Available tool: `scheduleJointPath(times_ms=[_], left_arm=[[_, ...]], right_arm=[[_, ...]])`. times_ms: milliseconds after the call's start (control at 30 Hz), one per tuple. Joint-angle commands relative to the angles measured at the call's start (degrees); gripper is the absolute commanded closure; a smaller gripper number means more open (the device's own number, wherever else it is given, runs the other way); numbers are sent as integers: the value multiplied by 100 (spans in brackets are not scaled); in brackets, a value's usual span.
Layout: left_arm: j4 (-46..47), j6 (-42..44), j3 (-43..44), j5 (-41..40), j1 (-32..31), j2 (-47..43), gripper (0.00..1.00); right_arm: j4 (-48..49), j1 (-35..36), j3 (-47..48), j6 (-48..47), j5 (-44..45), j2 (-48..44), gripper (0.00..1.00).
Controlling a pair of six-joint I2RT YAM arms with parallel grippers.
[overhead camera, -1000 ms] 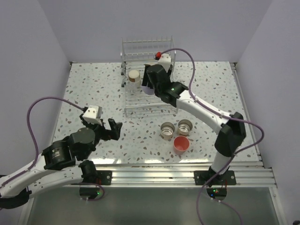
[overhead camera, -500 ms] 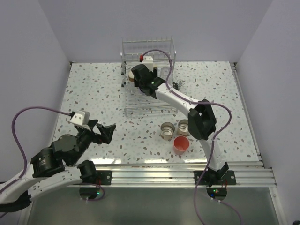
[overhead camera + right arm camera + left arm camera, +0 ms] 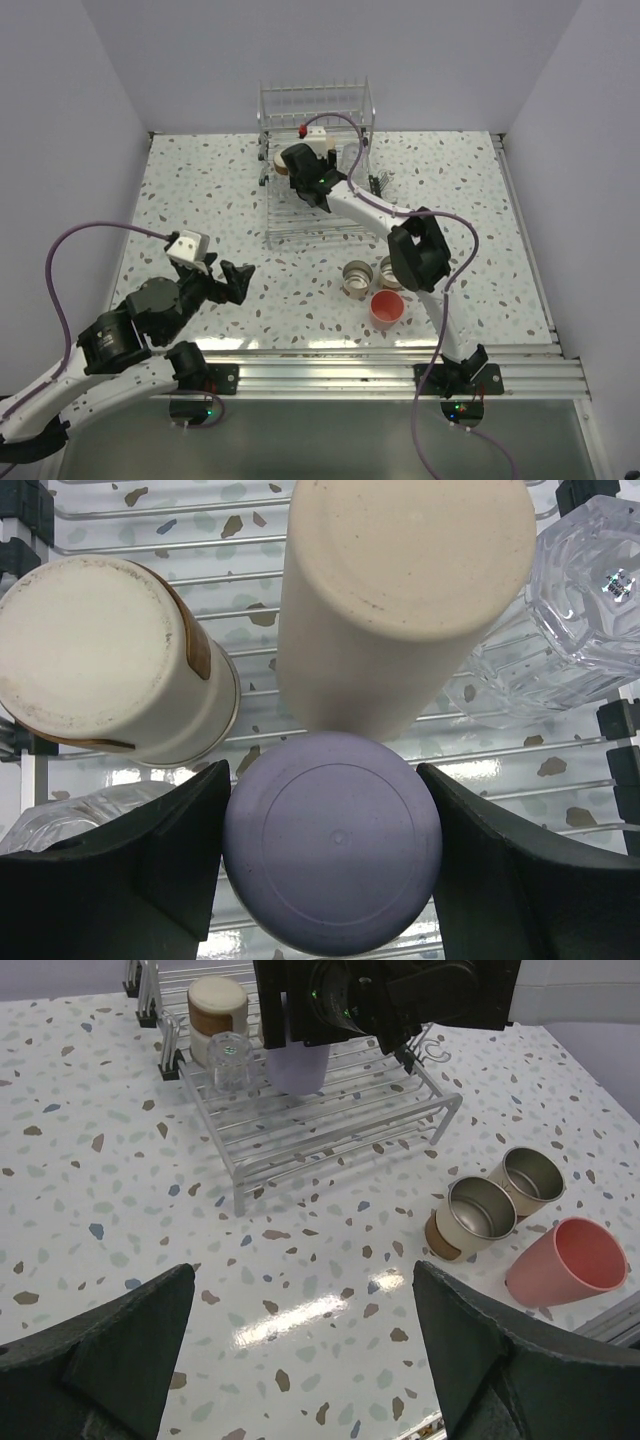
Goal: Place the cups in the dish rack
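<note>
Silver wire dish rack (image 3: 300,228) sits upper centre in the top view, with the right gripper (image 3: 306,180) over it. At lower left the left gripper (image 3: 240,280) has its fingers apart and holds nothing. Two metallic cups (image 3: 357,279) and a coral-pink cup (image 3: 387,308) sit right of centre.

Left wrist view: wide-spread fingers (image 3: 120,1350) fill the bottom corners.

Right wrist view: both fingers (image 3: 170,850) clamp a lavender cup (image 3: 333,840) at bottom centre over the rack wires. A beige cup (image 3: 405,590), a tan-based cup (image 3: 105,655) and a clear cup (image 3: 590,600) are above it.

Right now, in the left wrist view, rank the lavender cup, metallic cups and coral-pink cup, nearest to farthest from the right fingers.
1. Lavender cup, between the fingers, over the dish rack.
2. Metallic cups, outside the rack, to its right.
3. Coral-pink cup, beyond them, farthest.
</note>
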Motion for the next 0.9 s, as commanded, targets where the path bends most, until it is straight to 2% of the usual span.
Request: scheduleJointPath(times_ms=[0,233,300,333,400,467,700,867], left_arm=[[380,238,-59,229,181,26,7],[459,335,-76,370,427,-44,7],[459,335,-85,362,453,-70,7],[459,344,-85,370,488,-70,7],[468,370,-94,431,489,-79,7],[485,379,-94,432,489,-88,7],[485,379,-102,432,515,-158,7],[503,387,-102,458,559,-167,7]], right_arm=[[457,-23,253,-140,204,64,100],[334,-32,464,-167,196,214,98],[343,-49,455,-175,143,222,86],[325,-40,455,-167,152,223,73],[317,-49,438,-140,152,222,62],[308,-49,447,-131,160,214,45],[492,-58,201,-88,187,29,21],[553,-49,69,-18,266,-128,11]])
